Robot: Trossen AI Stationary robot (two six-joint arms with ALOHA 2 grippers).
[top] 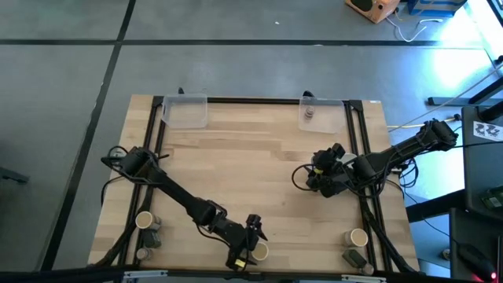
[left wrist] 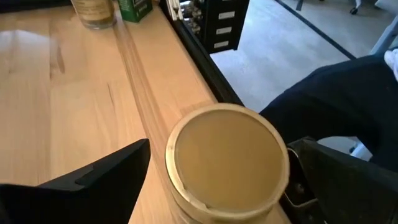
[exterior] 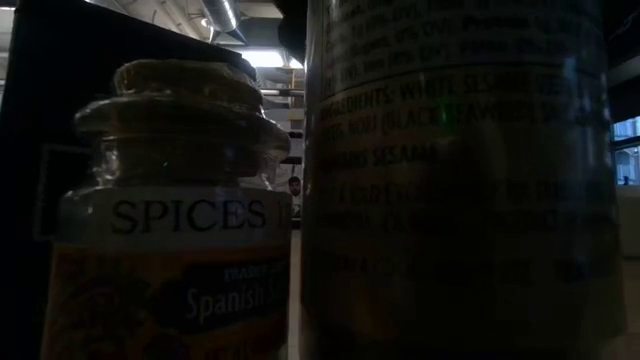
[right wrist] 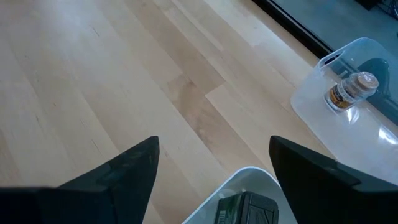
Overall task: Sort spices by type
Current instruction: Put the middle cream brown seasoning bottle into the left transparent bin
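We centre the spread left gripper (top: 253,245) around the tan cylinder (left wrist: 225,160) at the table's (top: 259,157) near edge, then close squarely; the right gripper (right wrist: 214,163) hovers spread.

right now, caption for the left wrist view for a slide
Open left claw straddles a tan jar at the table edge.

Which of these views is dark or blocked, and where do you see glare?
Low view: dark, almost filled by a spice jar and a taller container right at the lens, both backlit. High view: evenly lit table, with bright glare on the floor at the upper right. Wrist views: clear and bright.
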